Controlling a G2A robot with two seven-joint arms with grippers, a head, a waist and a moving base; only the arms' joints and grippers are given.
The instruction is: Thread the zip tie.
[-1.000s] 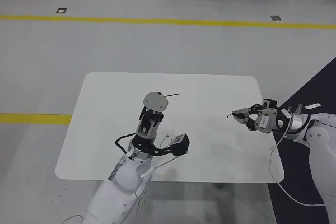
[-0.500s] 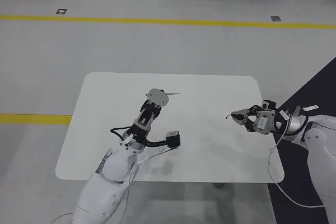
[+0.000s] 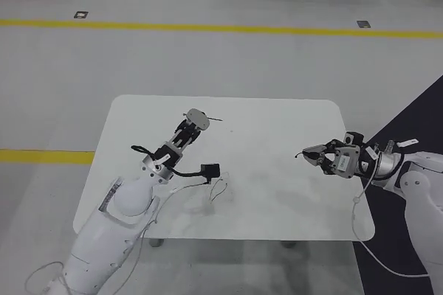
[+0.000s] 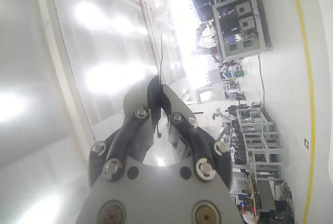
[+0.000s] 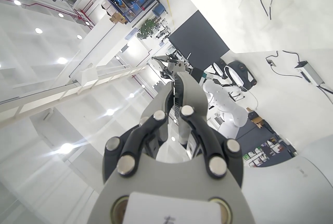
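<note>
The left gripper's (image 4: 159,84) jaws are clamped on a thin black plastic zip tie (image 4: 161,58). Its slim tail pokes straight out past the tips and its small head end hangs back between the fingers. The right gripper's (image 5: 177,78) jaws sit together, well apart from the tie; I can't tell if they pinch anything. Both hang above the smooth white round-cornered table (image 3: 280,118).
</note>
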